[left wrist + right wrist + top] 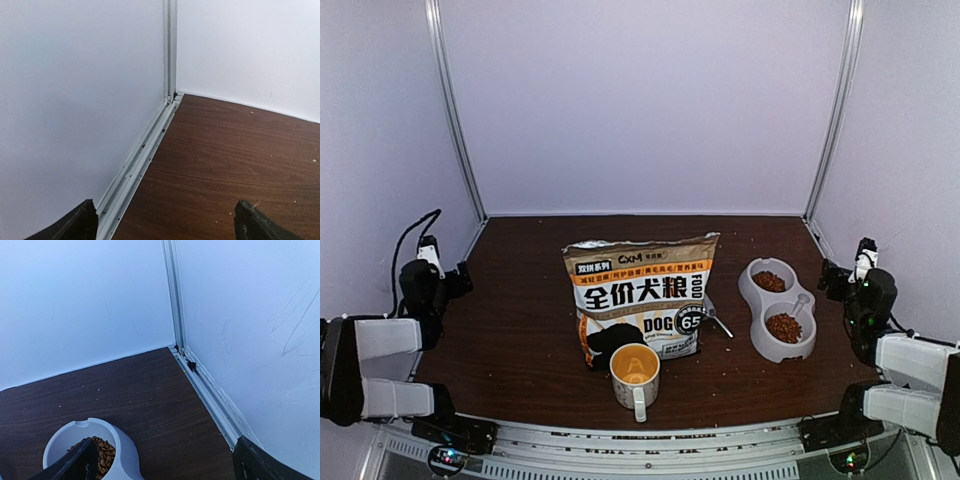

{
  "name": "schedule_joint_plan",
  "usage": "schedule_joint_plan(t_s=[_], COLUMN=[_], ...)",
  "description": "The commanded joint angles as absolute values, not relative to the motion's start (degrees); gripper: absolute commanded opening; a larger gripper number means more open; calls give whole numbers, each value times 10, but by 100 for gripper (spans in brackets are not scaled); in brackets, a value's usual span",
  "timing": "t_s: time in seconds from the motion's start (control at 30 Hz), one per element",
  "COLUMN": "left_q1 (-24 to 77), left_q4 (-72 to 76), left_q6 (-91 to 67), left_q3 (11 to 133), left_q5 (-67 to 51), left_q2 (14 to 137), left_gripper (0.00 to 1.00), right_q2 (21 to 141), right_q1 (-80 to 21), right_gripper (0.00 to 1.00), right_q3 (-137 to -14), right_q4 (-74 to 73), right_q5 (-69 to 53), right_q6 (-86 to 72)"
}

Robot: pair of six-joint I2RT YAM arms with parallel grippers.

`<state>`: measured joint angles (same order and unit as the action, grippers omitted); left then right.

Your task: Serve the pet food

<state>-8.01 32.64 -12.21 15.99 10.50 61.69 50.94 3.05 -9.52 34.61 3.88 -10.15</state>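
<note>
1. My left gripper (165, 220): jaws spread wide, nothing between them and touching nothing. It hangs over the bare brown table (240, 160), close to the left wall rail.
2. My right gripper (162, 460): jaws also wide apart, nothing held. It sits by the right wall, with one compartment of the grey double pet bowl (62, 437) just under its left finger (80, 462).
3. Pet food (783, 327): reddish-brown kibble lies in both compartments of the double bowl, on the right side of the table. The near heap looks a bit fuller than the far one.
4. A white scoop-like piece (801, 304) leans in the near compartment; I can't tell exactly what it is.
5. The dog food bag (640, 295) stands upright mid-table, print facing the camera, well apart from both grippers.
6. A white mug (635, 375) with an orange inside stands just in front of the bag, its handle toward the near edge.
7. A thin metal handle (720, 322) pokes out at the bag's right side, between the bag and the bowl.
</note>
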Motion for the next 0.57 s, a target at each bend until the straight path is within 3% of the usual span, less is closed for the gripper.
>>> schedule_joint_plan(t_s=[0.0,0.53], left_q1=[-41,-27], left_q4=[505,509], left_q6=[-41,-39], left_q3=[145,195], left_q5=[128,202], left_q2=[677,756], left_gripper=[98,98], right_q2=[578,630], right_q1=[33,32], right_gripper=[95,95], right_q3=[-112,-130], right_q4=[464,477], right_q5=[23,15], right_q6=[-81,-59])
